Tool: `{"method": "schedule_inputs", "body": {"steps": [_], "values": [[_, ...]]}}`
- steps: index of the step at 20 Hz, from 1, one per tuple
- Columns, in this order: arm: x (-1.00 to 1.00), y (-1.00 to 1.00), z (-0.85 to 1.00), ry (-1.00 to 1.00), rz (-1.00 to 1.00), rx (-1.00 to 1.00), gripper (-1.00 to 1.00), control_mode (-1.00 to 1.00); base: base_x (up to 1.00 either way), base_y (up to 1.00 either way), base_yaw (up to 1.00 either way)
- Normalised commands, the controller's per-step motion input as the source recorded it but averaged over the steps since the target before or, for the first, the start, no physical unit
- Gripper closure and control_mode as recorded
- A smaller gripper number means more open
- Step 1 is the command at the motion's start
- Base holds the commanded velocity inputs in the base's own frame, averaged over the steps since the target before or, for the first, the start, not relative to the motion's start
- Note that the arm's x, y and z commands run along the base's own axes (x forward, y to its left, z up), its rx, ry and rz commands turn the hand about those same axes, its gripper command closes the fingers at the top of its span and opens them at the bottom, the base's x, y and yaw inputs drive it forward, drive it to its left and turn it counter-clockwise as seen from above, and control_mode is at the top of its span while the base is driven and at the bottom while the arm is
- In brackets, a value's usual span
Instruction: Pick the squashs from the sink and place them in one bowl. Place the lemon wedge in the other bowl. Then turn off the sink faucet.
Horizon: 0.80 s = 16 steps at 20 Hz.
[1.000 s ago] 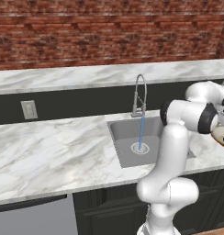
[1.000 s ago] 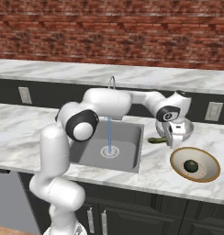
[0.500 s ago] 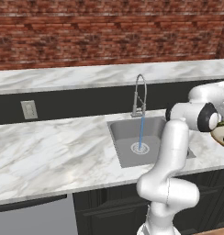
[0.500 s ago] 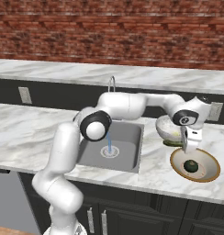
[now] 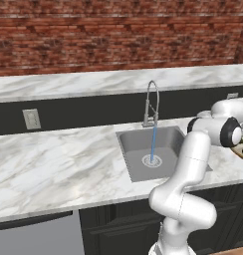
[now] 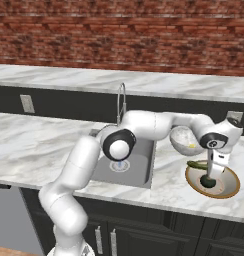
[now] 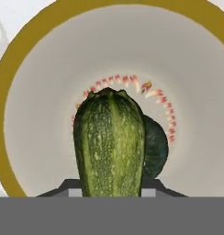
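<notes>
My gripper [image 6: 212,169] hangs just above the shallow tan bowl [image 6: 229,189] on the counter right of the sink [image 6: 144,167]. It is shut on the slim yellowish-green squash [image 7: 109,142], which sticks out to the left [image 6: 196,163]. The round dark green squash [image 6: 208,182] lies in the tan bowl [image 7: 36,92], partly behind the slim one [image 7: 156,147]. The grey-white bowl [image 6: 183,139] stands behind, with a small yellow speck, probably the lemon wedge [image 6: 192,146], inside. Water runs from the chrome faucet [image 5: 152,102] into the sink [image 5: 136,154].
The arm reaches from the base across the sink to the right. Long white marble counter [image 5: 54,164] extends left of the sink. A dark backsplash with an outlet [image 5: 30,119] and a brick wall stand behind. The tan bowl sits near the counter's front edge.
The arm has swung right, from beside the grey-white bowl to over the tan bowl, carrying the slim squash, and lowered toward it. The grip has stayed shut.
</notes>
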Motion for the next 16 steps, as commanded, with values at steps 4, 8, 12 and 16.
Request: {"method": "schedule_inputs", "body": {"steps": [4, 8, 12, 16], "values": [[0.0, 0.0, -0.35, 0.0, -0.1, -0.06, 1.0, -1.0, 0.0, 0.0, 0.0], [0.0, 0.0, -0.23, 0.0, -0.09, -0.04, 1.0, -1.0, 0.0, 0.0, 0.0], [0.0, 0.0, -0.19, 0.0, -0.06, 0.0, 1.0, -1.0, 0.0, 0.0, 0.0], [0.0, 0.0, -0.19, 0.0, -0.06, 0.0, -1.0, -1.0, 0.0, 0.0, 0.0]]}}
